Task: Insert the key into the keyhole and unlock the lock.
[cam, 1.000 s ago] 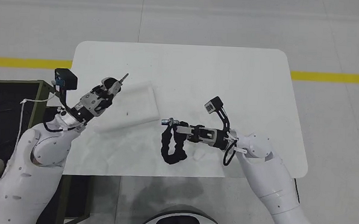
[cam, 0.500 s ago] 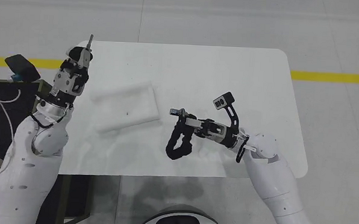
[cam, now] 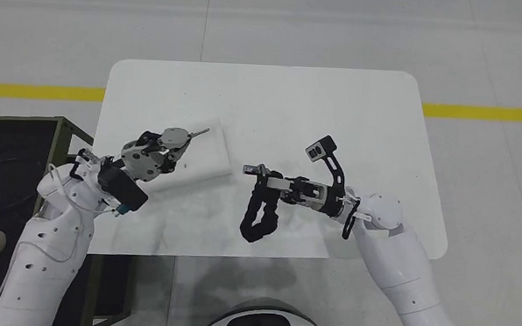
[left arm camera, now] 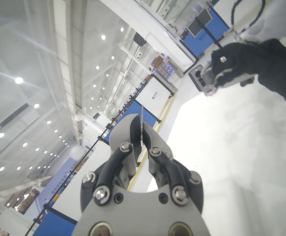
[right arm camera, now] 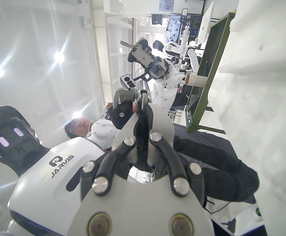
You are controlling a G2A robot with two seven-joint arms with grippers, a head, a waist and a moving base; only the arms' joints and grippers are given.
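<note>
My left gripper (cam: 179, 140) (left arm camera: 141, 125) hovers over the table's left part, shut on a thin metal key (cam: 199, 132) (left arm camera: 142, 112). The key's blade sticks out to the right and slightly away from me. My right gripper (cam: 276, 183) (right arm camera: 143, 111) is near the table's middle, shut on the black-sleeved lock (cam: 253, 172) (right arm camera: 125, 96). The lock's metal cylinder end (left arm camera: 209, 89) faces the key across a gap. A black loop (cam: 259, 217) hangs from the lock. In the right wrist view the left gripper (right arm camera: 136, 48) and key (right arm camera: 125, 43) show farther off.
A white foam block (cam: 195, 160) lies on the white table (cam: 334, 105) under and beside the left gripper. A dark bin with an olive frame (cam: 34, 144) stands off the table's left edge. The far and right parts of the table are bare.
The left arm swung from beyond the table's left edge back over the foam block, and the key now points right and slightly away from me, not at the lock. The right arm with the lock barely shifted.
</note>
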